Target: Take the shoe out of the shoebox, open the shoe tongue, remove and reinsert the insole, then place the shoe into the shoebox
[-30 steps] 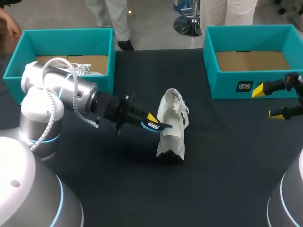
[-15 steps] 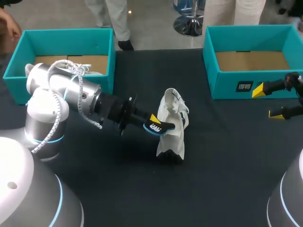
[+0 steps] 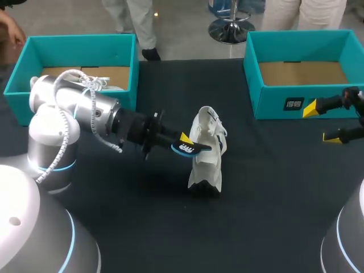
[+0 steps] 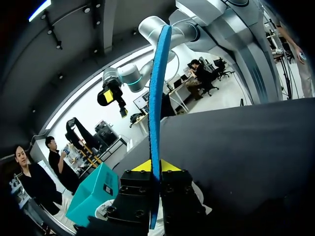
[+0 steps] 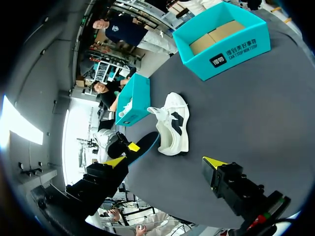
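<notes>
In the head view, your left end effector [image 3: 186, 147] grips the blue insole [image 3: 192, 149], whose tip meets the white shoe [image 3: 207, 162] at mid-table. Your right end effector [image 3: 322, 122] hangs open just in front of the right shoebox [image 3: 273, 102]. In the left wrist view, both fingers clamp the insole edge-on. In the right wrist view, the fingers stand wide apart with the shoe ahead of them.

A small black printed label [image 3: 293, 104] and black lettering show, on the front wall of the right teal shoebox [image 3: 273, 102].
</notes>
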{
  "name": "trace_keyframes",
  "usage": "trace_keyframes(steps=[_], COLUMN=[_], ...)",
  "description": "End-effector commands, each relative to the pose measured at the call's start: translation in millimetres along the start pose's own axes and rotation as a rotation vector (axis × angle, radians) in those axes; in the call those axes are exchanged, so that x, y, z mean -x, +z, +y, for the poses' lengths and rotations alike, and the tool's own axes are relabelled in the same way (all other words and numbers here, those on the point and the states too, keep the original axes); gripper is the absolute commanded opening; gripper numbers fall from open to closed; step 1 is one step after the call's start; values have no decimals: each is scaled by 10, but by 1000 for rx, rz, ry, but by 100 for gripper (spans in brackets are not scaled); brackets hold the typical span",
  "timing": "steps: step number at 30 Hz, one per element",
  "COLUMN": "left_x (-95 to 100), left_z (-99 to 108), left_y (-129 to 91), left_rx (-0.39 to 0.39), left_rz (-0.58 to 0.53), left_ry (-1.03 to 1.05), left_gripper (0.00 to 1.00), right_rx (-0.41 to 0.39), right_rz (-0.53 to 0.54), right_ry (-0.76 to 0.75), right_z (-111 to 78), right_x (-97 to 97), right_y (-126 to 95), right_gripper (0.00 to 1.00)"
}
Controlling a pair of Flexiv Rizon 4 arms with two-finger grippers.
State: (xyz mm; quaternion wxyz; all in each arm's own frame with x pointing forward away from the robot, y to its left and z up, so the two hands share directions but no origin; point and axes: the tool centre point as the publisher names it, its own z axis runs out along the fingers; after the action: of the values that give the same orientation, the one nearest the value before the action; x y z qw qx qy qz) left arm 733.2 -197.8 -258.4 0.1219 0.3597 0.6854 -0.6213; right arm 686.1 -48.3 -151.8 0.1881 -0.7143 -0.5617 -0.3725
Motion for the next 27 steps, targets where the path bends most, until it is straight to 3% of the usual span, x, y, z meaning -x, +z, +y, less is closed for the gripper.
trace_keyframes(steps=[1, 18, 27], left_x=[-1, -58, -36], left_z=[-4, 151, 61], left_y=[31, 170, 177], left_rx=[-2, 1, -11], left_rz=[0, 37, 25], left_ry=[1, -30, -20], left_gripper=[0, 0, 0], right_rx=[3, 3, 3], right_rz=[-2, -2, -2], right_ry=[1, 1, 1], right_z=[-18, -18, -18], right_x=[5, 5, 5], right_y=[0, 0, 0], right_gripper=[100, 100, 100])
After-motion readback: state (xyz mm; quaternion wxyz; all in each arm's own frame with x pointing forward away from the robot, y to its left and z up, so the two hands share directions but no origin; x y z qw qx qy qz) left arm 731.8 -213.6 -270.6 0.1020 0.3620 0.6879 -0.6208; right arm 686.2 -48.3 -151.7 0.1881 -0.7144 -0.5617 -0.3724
